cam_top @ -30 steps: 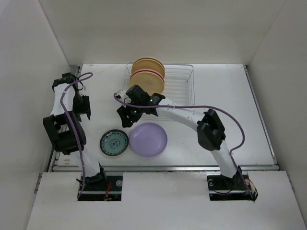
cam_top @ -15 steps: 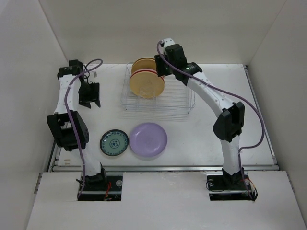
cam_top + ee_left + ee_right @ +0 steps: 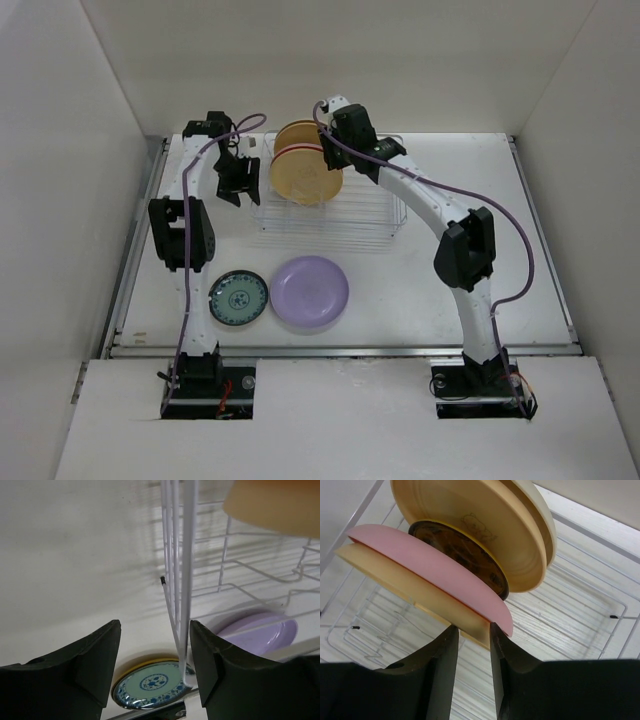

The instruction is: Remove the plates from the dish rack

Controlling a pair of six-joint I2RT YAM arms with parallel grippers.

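Two plates are laid flat on the table (image 3: 480, 230) nearest the arm bases: the teal plate (image 3: 238, 298) and, just beside it, the lavender plate (image 3: 310, 291). Further back, the cream plate (image 3: 410, 587), pink plate (image 3: 435, 575) and amber plate (image 3: 470, 555) are stood on edge in the left end of the dish rack (image 3: 370, 200). The left gripper (image 3: 152, 665) is held partly open at the rack's left side, with a rack wire between its fingers and nothing gripped. The right gripper (image 3: 473, 645) is set with its fingers a little apart around the cream plate's rim. Whether the rim is pinched cannot be told.

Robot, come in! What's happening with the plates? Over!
Left end effector open, straddling dish rack wire. Right end effector around front cream plate rim, grip unclear. Lavender plate, teal plate already on table.
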